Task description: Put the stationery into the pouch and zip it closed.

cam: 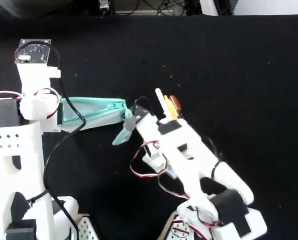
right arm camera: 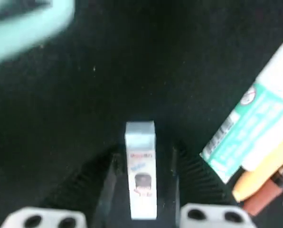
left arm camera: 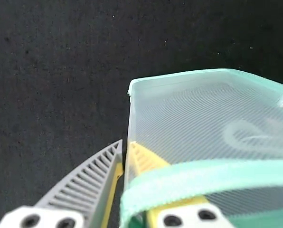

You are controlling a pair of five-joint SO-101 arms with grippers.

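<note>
A translucent teal pouch (cam: 96, 112) lies on the black table, its end wall (left arm camera: 203, 123) pinched by my left gripper (left arm camera: 125, 147), which is shut on it at the pouch's left end (cam: 63, 114). A teal strap (left arm camera: 203, 178) crosses in front of that wall. My right gripper (right arm camera: 144, 154) stands open just off the pouch's right end (cam: 132, 119), with a small white eraser (right arm camera: 140, 180) between its fingers and a gap on each side. A white and teal pen (right arm camera: 255, 118), a yellow marker (right arm camera: 255, 178) and an orange one (right arm camera: 269, 194) lie beside it.
The pens (cam: 168, 105) lie close to the right arm's far side. A teal flap (cam: 121, 136) of the pouch hangs toward the front near the right gripper. Black cloth (cam: 239, 75) stretches bare to the right and back. Red and black cables (cam: 144, 165) loop along both arms.
</note>
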